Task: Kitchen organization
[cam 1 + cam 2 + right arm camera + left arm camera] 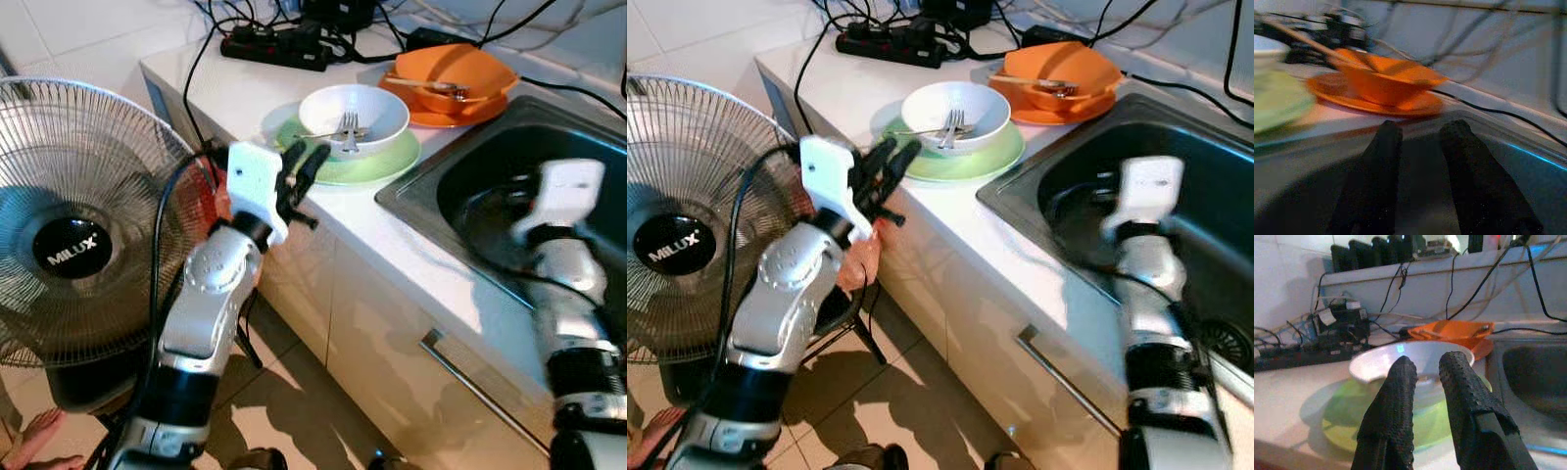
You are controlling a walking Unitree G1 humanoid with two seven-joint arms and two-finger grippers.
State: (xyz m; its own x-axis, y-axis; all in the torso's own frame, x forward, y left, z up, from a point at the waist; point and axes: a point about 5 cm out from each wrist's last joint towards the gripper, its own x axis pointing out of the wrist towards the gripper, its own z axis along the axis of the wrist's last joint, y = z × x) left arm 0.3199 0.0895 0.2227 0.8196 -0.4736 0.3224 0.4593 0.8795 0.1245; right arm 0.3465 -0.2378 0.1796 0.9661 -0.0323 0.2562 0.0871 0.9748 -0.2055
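A white bowl (370, 106) with a fork (350, 130) in it sits on a green plate (397, 162) on the white counter (245, 93). Behind it an orange bowl (465, 70) holding a spoon (426, 85) rests on an orange plate (446, 118). My left gripper (305, 162) hovers at the counter's front edge, just short of the green plate; its fingers (1398, 396) stand slightly apart with nothing between them. Down over the steel sink (460, 191), my right gripper (1422, 132) is open and empty, pointing toward the orange dishes.
A black power strip (279, 47) and tangled cables lie along the back of the counter. A large standing fan (73, 230) is close on my left. Cabinet fronts with a bar handle (460, 377) are below the counter. A person's foot (34, 436) rests on the tiled floor.
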